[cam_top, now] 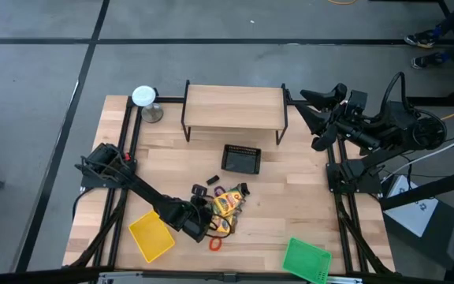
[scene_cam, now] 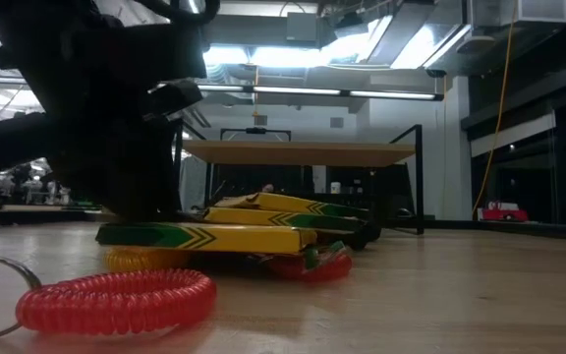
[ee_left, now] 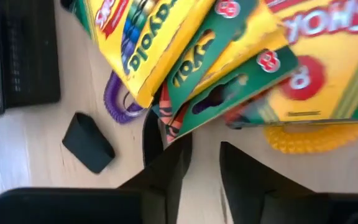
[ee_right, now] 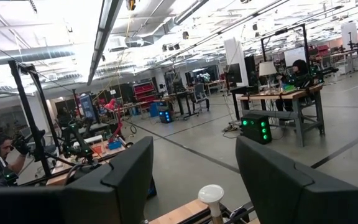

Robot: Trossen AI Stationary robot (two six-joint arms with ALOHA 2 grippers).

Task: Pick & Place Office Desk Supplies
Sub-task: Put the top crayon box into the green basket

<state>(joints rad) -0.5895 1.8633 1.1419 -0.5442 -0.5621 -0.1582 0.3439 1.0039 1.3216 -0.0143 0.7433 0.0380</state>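
Left gripper [cam_top: 205,226]: fingers apart, low at the near edge of the crayon packs [cam_top: 227,205], nothing held.
Right gripper [ee_right: 194,180]: raised off to the side, well apart from the packs, fingers apart and empty.
Packs: piled mid-table, overlapping.
Rings: purple ring [ee_left: 120,102] and yellow ring [ee_left: 303,138] tucked under the packs; red ring [cam_top: 215,244] just beside them.
Clip [ee_left: 89,143]: loose near the packs.
Trays: yellow tray [cam_top: 151,236] and green tray [cam_top: 306,259] look empty.
Progress: barely begun; everything left to place.

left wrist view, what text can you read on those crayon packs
"Crayola", tilted up to the right, on the yellow pack beside the purple ring.
"8" in red circles on two green-edged packs.
Large red letters on the far pack are partly cut off but read as "CRAYONS".
No other views show readable text.
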